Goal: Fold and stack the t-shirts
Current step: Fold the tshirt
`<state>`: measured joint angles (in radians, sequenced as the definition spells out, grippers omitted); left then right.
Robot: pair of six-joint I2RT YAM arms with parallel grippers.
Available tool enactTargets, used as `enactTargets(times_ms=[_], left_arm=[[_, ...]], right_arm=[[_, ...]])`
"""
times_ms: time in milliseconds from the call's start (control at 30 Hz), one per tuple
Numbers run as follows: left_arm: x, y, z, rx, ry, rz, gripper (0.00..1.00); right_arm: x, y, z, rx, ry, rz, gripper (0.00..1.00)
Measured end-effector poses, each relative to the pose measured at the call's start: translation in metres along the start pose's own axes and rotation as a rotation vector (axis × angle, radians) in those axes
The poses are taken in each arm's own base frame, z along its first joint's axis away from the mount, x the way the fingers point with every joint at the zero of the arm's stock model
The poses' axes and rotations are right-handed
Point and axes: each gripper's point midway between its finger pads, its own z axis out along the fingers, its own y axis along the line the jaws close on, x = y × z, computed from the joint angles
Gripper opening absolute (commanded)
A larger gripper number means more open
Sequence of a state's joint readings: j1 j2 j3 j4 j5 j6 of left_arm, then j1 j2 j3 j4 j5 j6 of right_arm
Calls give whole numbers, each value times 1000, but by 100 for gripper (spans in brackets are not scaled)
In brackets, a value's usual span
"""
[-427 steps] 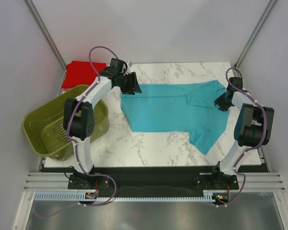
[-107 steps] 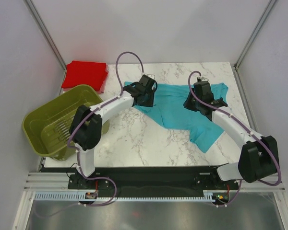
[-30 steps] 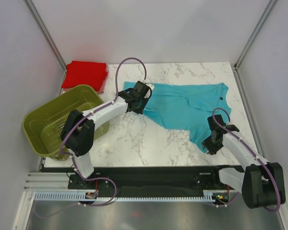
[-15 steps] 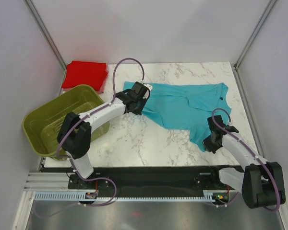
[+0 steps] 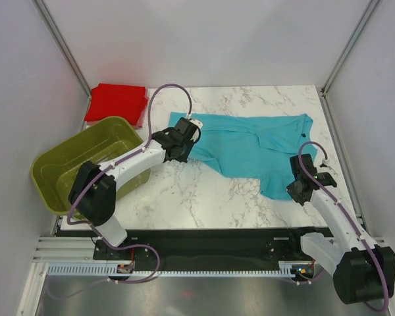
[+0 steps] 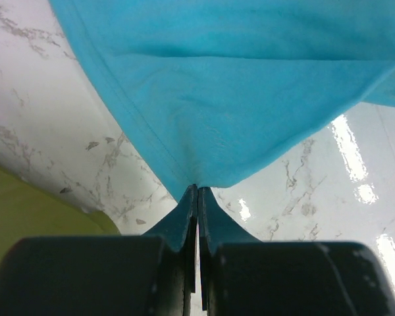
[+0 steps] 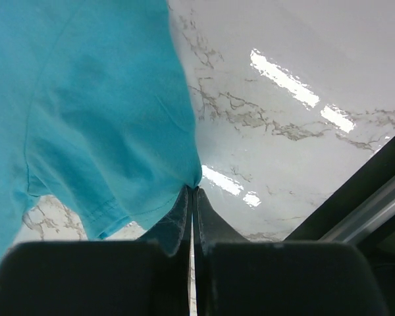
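Observation:
A turquoise t-shirt [image 5: 250, 145] lies spread across the middle and right of the marble table [image 5: 204, 191]. My left gripper [image 5: 182, 147] is shut on its left lower corner; in the left wrist view the cloth [image 6: 217, 99] runs straight into the shut gripper [image 6: 197, 191]. My right gripper [image 5: 295, 187] is shut on the shirt's near right corner, and the right wrist view shows that edge [image 7: 105, 118] pinched at the gripper's tip [image 7: 195, 191]. A red t-shirt [image 5: 117, 103] sits folded as a flat square at the back left corner.
An olive-green slotted basket [image 5: 85, 168] stands at the table's left edge, right beside the left arm. Metal frame posts rise at both back corners. The table's near edge and a black rail run just on the near side of the right gripper.
The right gripper has closed on the shirt's near right corner and drawn it slightly right. The left gripper has pulled its corner a little toward the left and front.

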<state>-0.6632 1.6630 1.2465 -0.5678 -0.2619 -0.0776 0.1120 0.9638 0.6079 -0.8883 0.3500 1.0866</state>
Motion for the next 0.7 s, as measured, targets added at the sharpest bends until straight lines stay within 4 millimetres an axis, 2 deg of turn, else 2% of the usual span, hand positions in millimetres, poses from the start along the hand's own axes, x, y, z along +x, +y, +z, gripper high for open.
enactTargets(times_ms=[133, 367, 533, 700], left_arm=[[1, 8, -4, -37, -3, 0, 2], [1, 23, -4, -87, -2, -16, 2], [-10, 38, -5, -113, -7, -49, 2], [-23, 51, 5, -134, -10, -79, 2]], right_arm=[[-16, 6, -9, -9, -52, -6, 0], [-62, 34, -28, -31, -182, -35, 0], [-83, 47, -21, -7, -213, -75, 0], [-113, 51, -7, 25, -219, -60, 0]])
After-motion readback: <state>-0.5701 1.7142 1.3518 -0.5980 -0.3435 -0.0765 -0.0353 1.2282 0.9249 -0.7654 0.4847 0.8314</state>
